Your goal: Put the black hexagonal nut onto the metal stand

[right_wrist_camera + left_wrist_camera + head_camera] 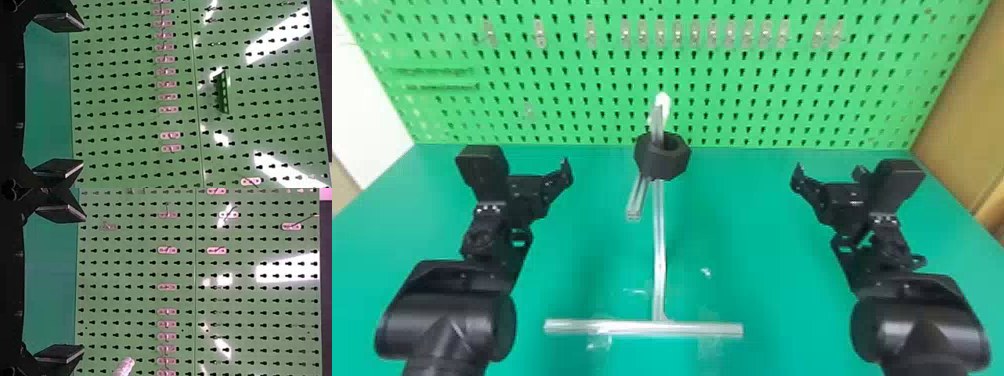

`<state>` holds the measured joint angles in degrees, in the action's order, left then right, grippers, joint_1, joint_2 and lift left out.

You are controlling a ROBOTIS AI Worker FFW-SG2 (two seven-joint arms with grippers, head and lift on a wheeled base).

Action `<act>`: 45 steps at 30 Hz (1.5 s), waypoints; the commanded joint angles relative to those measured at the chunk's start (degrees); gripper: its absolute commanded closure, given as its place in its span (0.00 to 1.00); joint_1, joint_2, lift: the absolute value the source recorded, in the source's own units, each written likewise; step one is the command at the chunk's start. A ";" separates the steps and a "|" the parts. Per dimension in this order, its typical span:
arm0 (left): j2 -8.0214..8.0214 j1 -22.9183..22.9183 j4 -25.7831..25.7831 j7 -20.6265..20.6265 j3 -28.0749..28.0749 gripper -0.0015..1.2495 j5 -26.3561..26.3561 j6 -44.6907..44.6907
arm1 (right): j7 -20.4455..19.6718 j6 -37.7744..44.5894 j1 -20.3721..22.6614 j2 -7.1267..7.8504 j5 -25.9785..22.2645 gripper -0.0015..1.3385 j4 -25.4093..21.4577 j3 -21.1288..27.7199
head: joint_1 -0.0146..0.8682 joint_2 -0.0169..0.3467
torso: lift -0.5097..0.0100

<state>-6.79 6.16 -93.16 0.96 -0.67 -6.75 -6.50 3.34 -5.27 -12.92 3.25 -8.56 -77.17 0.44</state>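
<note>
Toward the far edge of the green table, a thick, wide-holed black hexagonal nut rings the silver metal stand; black left gripper and right gripper have fingers apart.
</note>
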 commanded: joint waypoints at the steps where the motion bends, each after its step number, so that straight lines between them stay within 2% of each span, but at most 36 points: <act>1: -0.06 0.25 0.00 0.00 0.23 0.09 0.07 0.00 | 0.00 0.00 0.00 0.00 -0.14 0.07 0.00 -0.17 | 0.80 0.27 | 0.98; 45: 0.37 1.22 0.17 0.00 -0.12 0.09 0.95 0.00 | -0.88 2.11 0.44 0.00 0.57 0.07 -2.11 0.27 | 0.80 0.27 | 0.98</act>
<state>-6.49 7.28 -92.98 0.96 -0.74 -5.81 -6.50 2.46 -3.48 -12.48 3.25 -8.06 -79.17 0.69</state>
